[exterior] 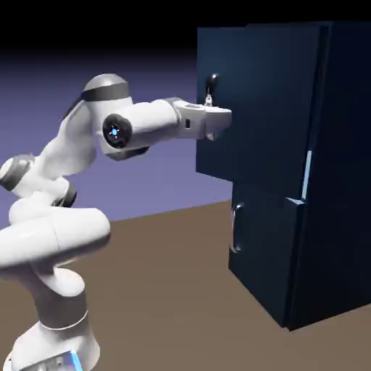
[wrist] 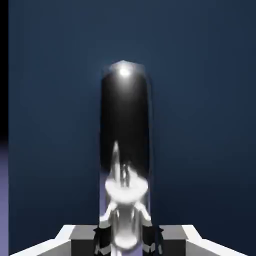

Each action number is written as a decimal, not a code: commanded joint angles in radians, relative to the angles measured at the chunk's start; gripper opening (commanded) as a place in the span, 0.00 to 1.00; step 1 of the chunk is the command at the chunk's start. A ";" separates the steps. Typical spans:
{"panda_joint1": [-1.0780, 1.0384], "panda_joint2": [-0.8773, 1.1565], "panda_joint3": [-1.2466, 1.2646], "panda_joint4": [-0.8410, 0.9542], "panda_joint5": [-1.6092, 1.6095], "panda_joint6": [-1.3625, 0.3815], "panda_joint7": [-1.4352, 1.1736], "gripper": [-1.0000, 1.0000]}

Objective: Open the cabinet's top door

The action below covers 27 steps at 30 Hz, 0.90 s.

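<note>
Hand view is filled by the large dark navy flat top door [wrist: 200, 100], with its short vertical polished silver bar handle [wrist: 124, 150] rising up the middle and its lower end sitting between the two grey fingertips of the white arm's gripper [wrist: 123, 235], which look closed onto it. In the exterior view that door [exterior: 261, 101] stands swung partly out from the tall dark navy box cabinet [exterior: 340, 181], its handle [exterior: 211, 88] at the near left edge with the gripper [exterior: 211, 109] on it. The shorter lower panel [exterior: 264, 250] on the brown worktop [exterior: 159, 290] side is shut. Judging by this, the pull is under way; next comes drawing the handle further along the door's arc, wrist turning with the hinge
</note>
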 commanded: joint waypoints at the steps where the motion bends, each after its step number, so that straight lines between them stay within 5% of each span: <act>1: -0.012 0.025 -0.020 -0.004 -0.017 -0.042 -0.022 0.00; 13: -0.229 0.409 -0.166 0.076 -0.282 -0.559 -0.316 0.00; 27: -0.516 0.917 -0.036 0.435 -0.724 -0.930 -0.758 0.00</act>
